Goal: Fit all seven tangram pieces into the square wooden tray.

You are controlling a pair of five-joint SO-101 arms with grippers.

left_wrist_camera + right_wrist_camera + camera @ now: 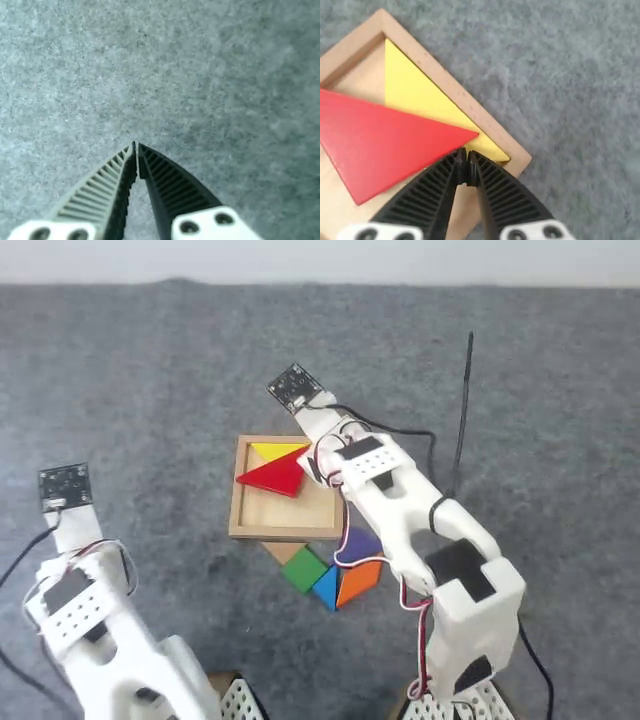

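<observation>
Pressed together, the right gripper (466, 152) is touching the red triangle (385, 140) at its right corner, seemingly nudging it into the tray (465, 105).

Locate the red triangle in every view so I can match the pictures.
High view: red triangle in the wooden tray, one corner at its rim.
Left wrist view: grey carpet under the left gripper.
Right wrist view: just ahead of the right gripper.
Shared landmark: yellow triangle touching it.

left claw (136, 148) closed, right claw (467, 154) closed, both angled downward
</observation>
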